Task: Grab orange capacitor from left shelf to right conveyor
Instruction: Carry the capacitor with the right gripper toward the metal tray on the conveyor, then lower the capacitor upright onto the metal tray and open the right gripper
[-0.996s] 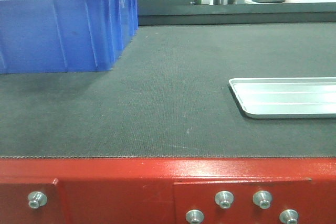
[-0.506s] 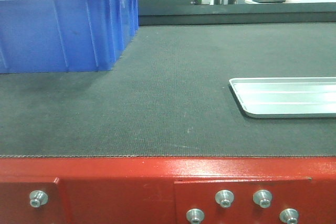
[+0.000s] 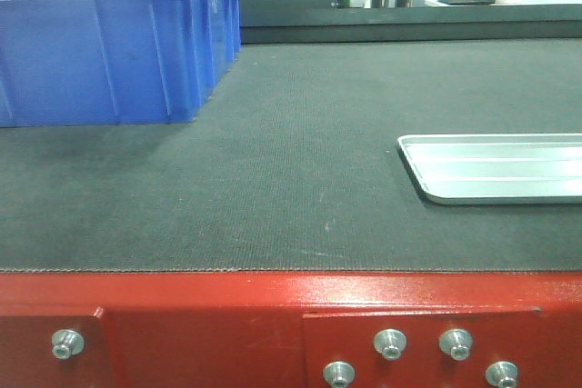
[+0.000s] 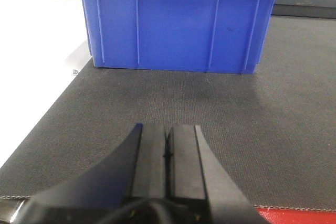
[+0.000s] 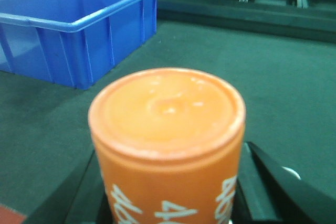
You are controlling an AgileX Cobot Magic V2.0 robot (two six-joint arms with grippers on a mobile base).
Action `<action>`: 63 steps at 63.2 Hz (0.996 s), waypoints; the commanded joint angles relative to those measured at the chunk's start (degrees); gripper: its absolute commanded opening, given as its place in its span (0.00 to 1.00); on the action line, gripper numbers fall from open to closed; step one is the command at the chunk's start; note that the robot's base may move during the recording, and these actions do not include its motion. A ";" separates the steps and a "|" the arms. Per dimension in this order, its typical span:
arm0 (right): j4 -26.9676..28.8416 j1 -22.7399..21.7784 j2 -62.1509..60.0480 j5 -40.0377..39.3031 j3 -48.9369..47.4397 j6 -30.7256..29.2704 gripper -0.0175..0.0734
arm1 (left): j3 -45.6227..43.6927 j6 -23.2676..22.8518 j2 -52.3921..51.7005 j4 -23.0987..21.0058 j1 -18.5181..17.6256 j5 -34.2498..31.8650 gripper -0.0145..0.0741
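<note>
The orange capacitor [image 5: 167, 145], a cylinder with white lettering, fills the lower middle of the right wrist view. My right gripper [image 5: 168, 203] is shut on it, with a dark finger on each side, above the dark conveyor belt [image 5: 252, 77]. My left gripper [image 4: 168, 148] is shut and empty, its two black pads pressed together, low over the belt [image 4: 236, 124] in front of the blue bin [image 4: 173, 22]. Neither gripper shows in the front view.
A blue plastic bin [image 3: 109, 47] stands at the belt's back left. A silver metal tray [image 3: 496, 168] lies at the right. A red frame with bolts [image 3: 291, 329] runs along the front edge. A white surface [image 4: 31, 61] borders the belt on the left.
The front view has shifted very slightly; the bin and tray sit almost where they were. No arm enters that view.
</note>
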 commanded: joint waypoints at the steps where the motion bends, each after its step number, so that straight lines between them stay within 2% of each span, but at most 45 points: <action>1: -0.24 0.00 7.65 -10.97 -4.40 0.16 0.31 | -0.25 -0.09 -0.64 -0.20 -0.30 -4.77 0.02; 18: -0.24 -0.91 27.59 -30.46 -5.23 0.16 0.31 | -0.25 -0.09 -0.64 -0.20 -0.30 -4.77 0.02; 25: -0.24 -4.12 33.91 -36.39 -4.82 0.16 0.31 | -0.25 -0.09 -0.64 -0.20 -0.30 -4.77 0.02; 37: -0.36 -12.79 40.89 -46.33 -0.79 0.16 0.31 | -0.25 -0.09 -0.64 -0.20 -0.30 -4.77 0.02; 45: -2.04 -15.68 44.04 -53.37 3.81 0.16 0.31 | -0.25 -0.09 -0.64 -0.20 -0.30 -4.77 0.02; 63: -6.41 -16.64 54.55 -71.50 10.59 -0.26 0.31 | -0.25 -0.09 -0.64 -0.20 -0.30 -4.77 0.02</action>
